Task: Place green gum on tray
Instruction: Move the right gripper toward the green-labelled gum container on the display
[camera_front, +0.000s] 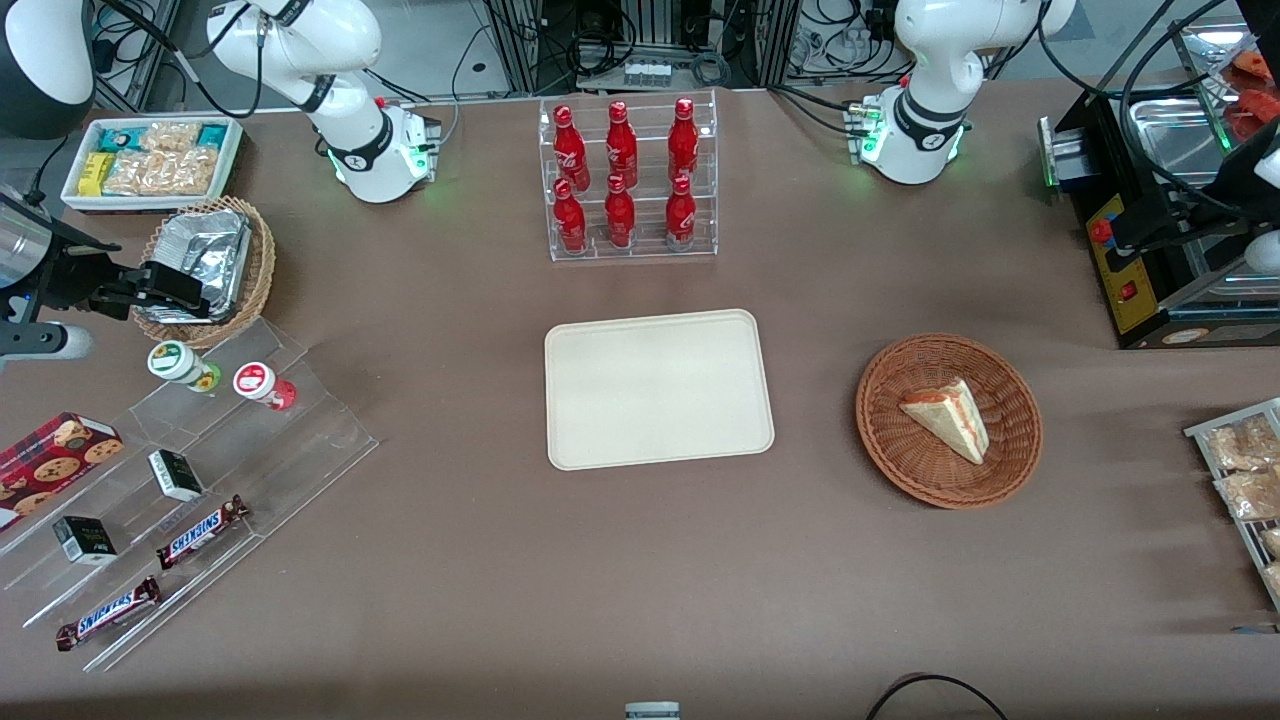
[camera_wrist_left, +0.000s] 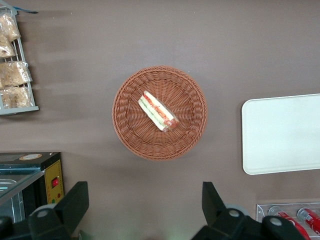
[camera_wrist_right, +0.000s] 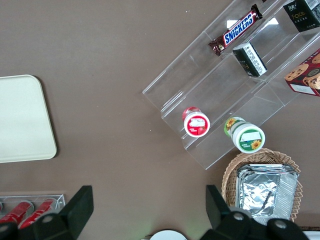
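Note:
The green gum (camera_front: 180, 365) lies tipped on the top step of a clear stepped stand (camera_front: 200, 470), its white lid with a green label facing up. It also shows in the right wrist view (camera_wrist_right: 247, 136). A like bottle with a red lid (camera_front: 262, 384) lies beside it (camera_wrist_right: 196, 122). The cream tray (camera_front: 658, 388) sits bare at the table's middle and shows in the right wrist view (camera_wrist_right: 20, 120). My gripper (camera_front: 190, 292) hovers open and empty above the table beside a foil-filled basket, a little farther from the front camera than the green gum. Its fingers stand wide apart around bare table (camera_wrist_right: 149, 205).
The stand also holds two Snickers bars (camera_front: 200, 530), small dark boxes (camera_front: 175, 475) and a cookie box (camera_front: 55, 455). The wicker basket of foil (camera_front: 235, 270) and a white tub of snacks (camera_front: 150, 160) stand nearby. A cola rack (camera_front: 630, 180) and a sandwich basket (camera_front: 948, 420) are also on the table.

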